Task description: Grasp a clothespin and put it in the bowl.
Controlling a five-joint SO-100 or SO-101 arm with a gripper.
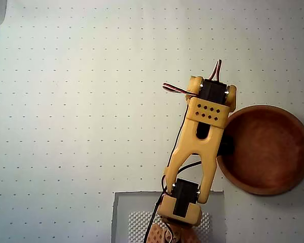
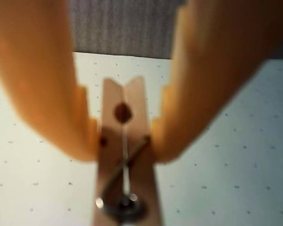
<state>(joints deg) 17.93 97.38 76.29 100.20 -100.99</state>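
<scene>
My orange two-finger gripper pinches the slim light-wood spring clothespin at its middle (blurry, no writing readable), jaws narrow

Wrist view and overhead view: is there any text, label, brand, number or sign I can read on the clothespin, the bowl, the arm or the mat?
None: no readable text in either view.
Light-wood spring clothespin, held between the orange jaws: bare wood and metal coil, no print.
Reddish-brown round wooden bowl: plain.
Yellow arm: only a pattern of small holes, no lettering.
White mat: a grid of dots, no characters.
</scene>
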